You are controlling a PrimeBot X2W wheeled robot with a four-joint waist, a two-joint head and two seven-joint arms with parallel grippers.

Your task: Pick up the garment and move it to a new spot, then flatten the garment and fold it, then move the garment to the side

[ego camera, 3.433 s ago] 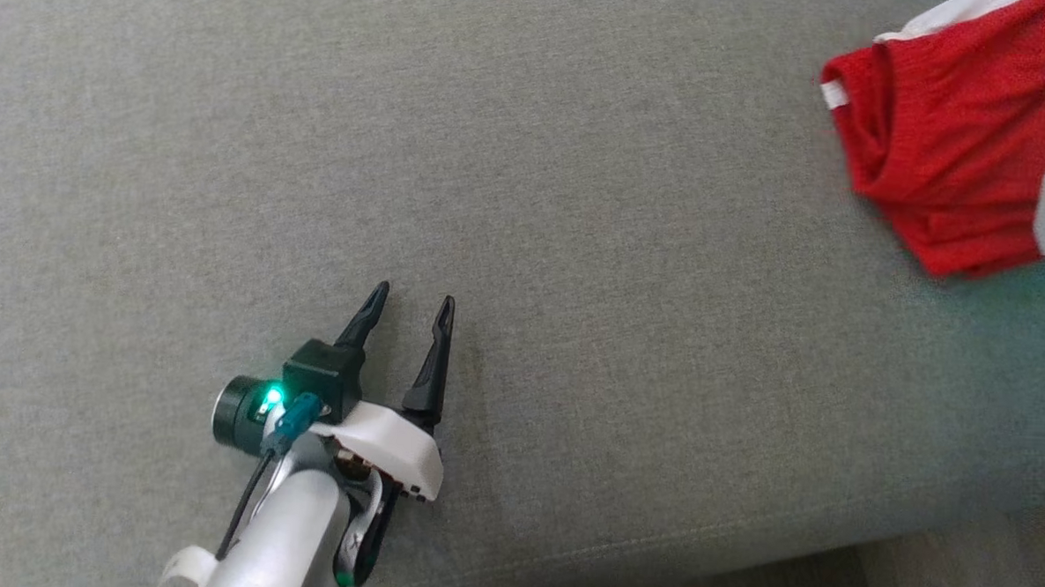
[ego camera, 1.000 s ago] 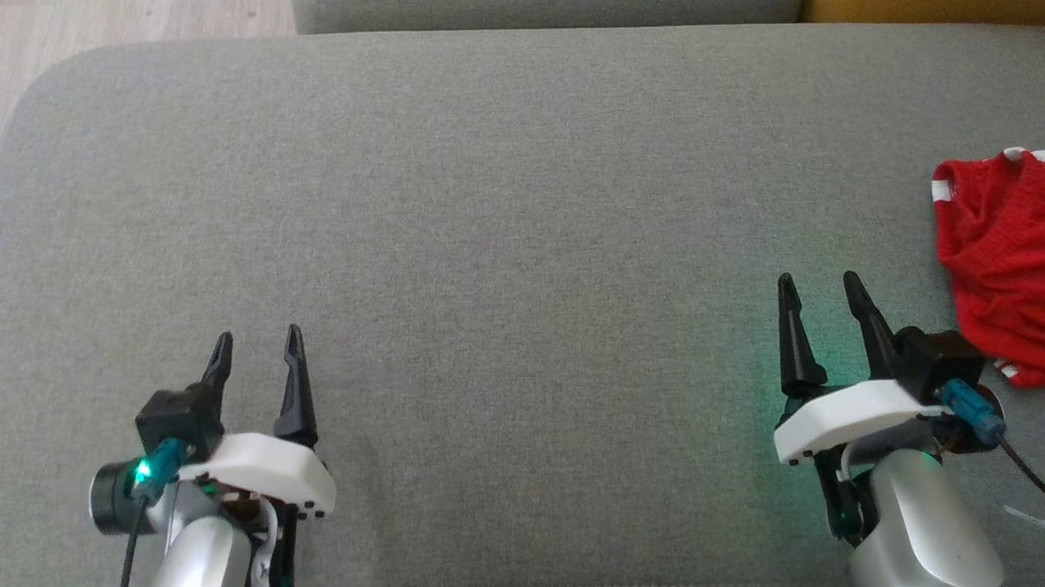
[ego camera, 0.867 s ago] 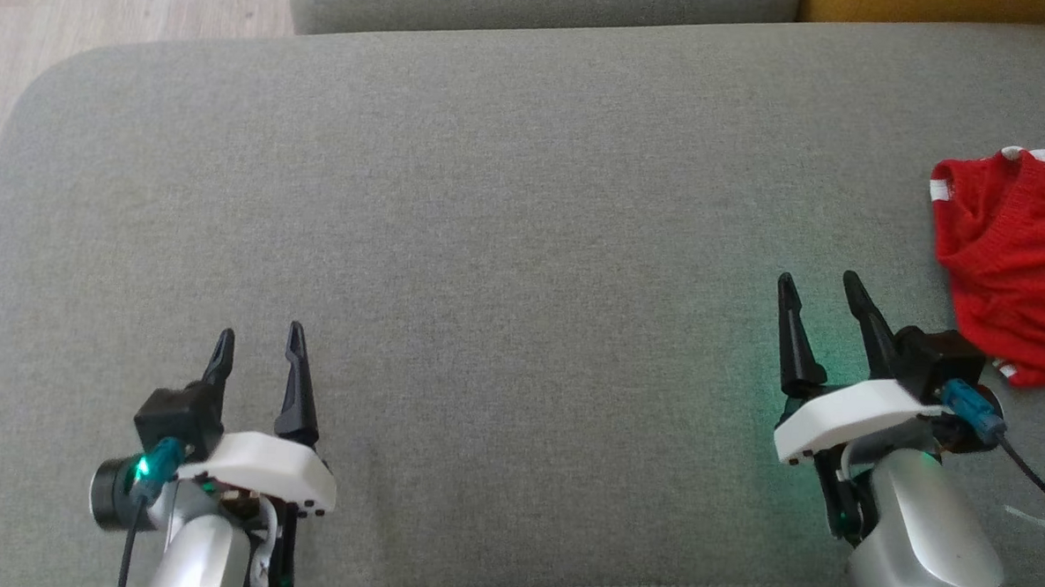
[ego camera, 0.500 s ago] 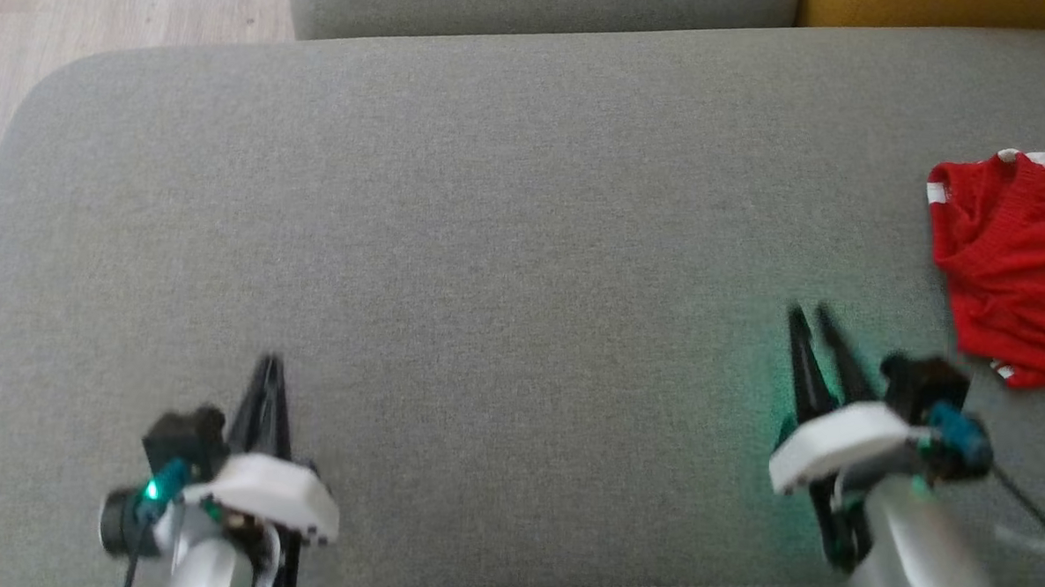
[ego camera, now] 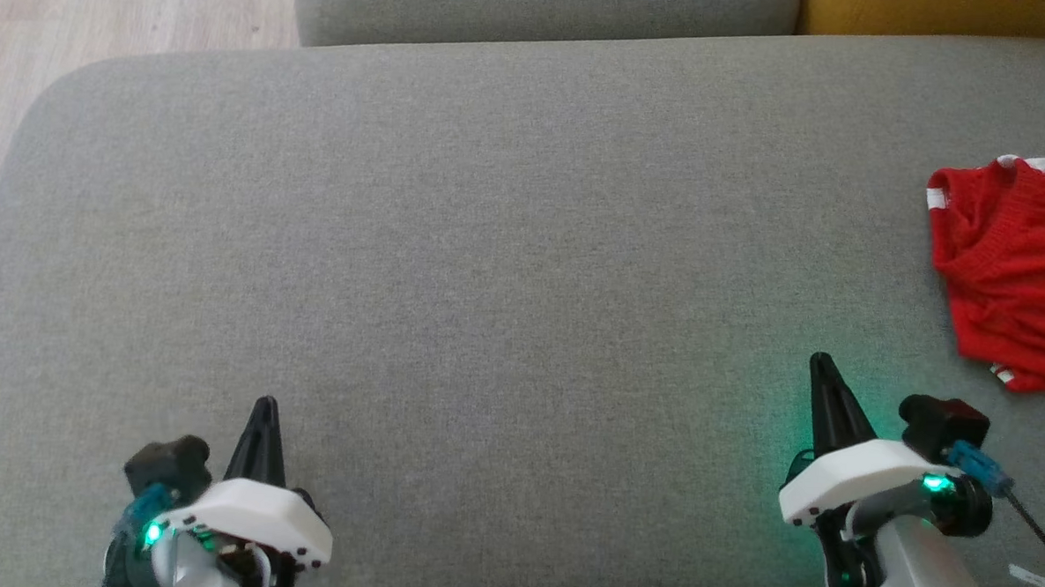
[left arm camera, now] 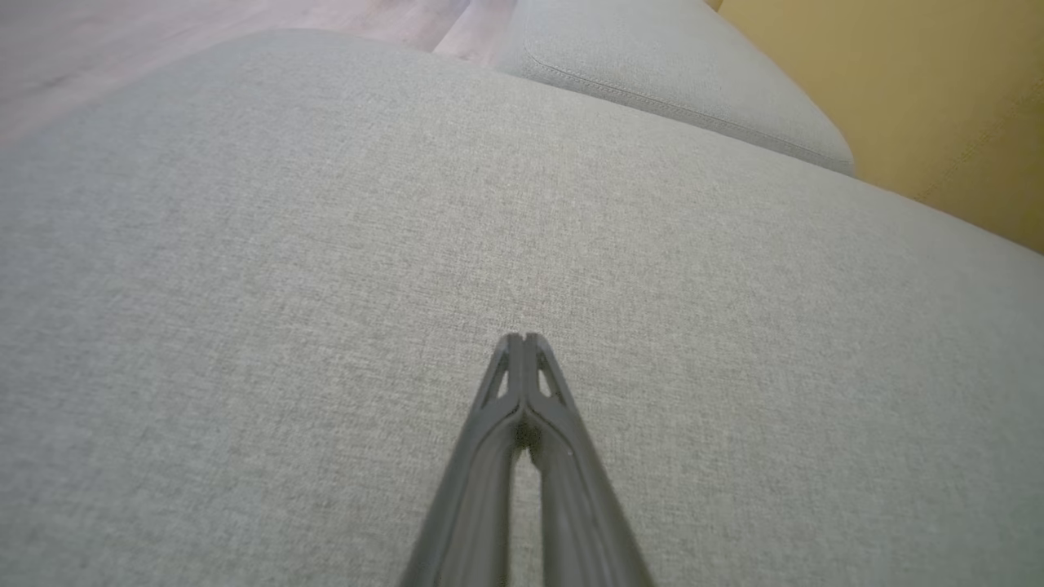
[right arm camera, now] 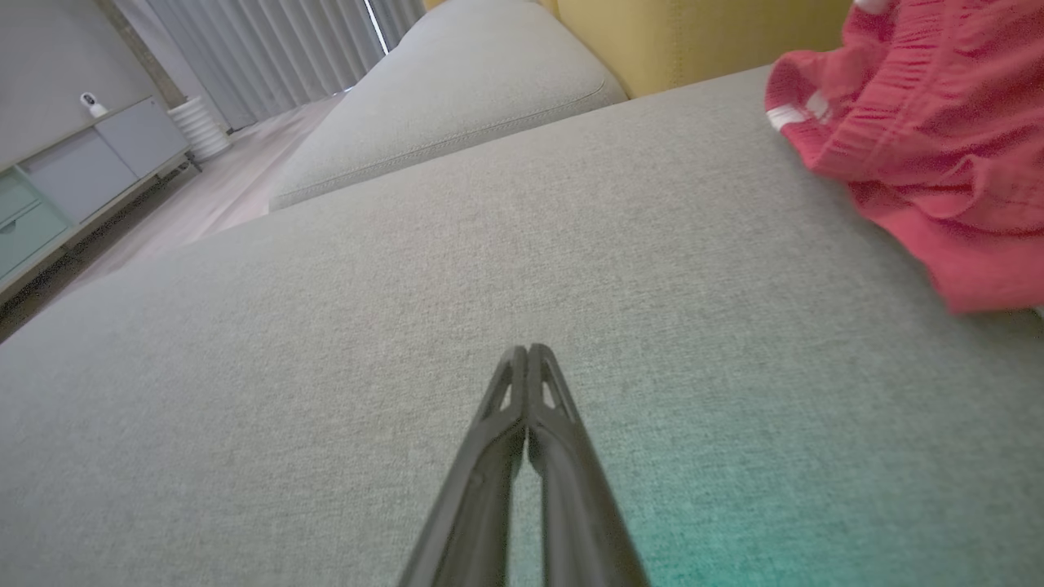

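left end effector [ego camera: 264, 403] closed, empty | right end effector [ego camera: 822, 359] closed, empty | red garment [ego camera: 1013, 271] on grey cushion [ego camera: 490, 239]

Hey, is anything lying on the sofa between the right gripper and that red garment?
Nothing visible does. Bare grey fabric sofa cushion is all that lies between the shut right gripper and the crumpled red knit garment with white trim. The garment lies ahead of the gripper and to its right, at the right edge of the head view.
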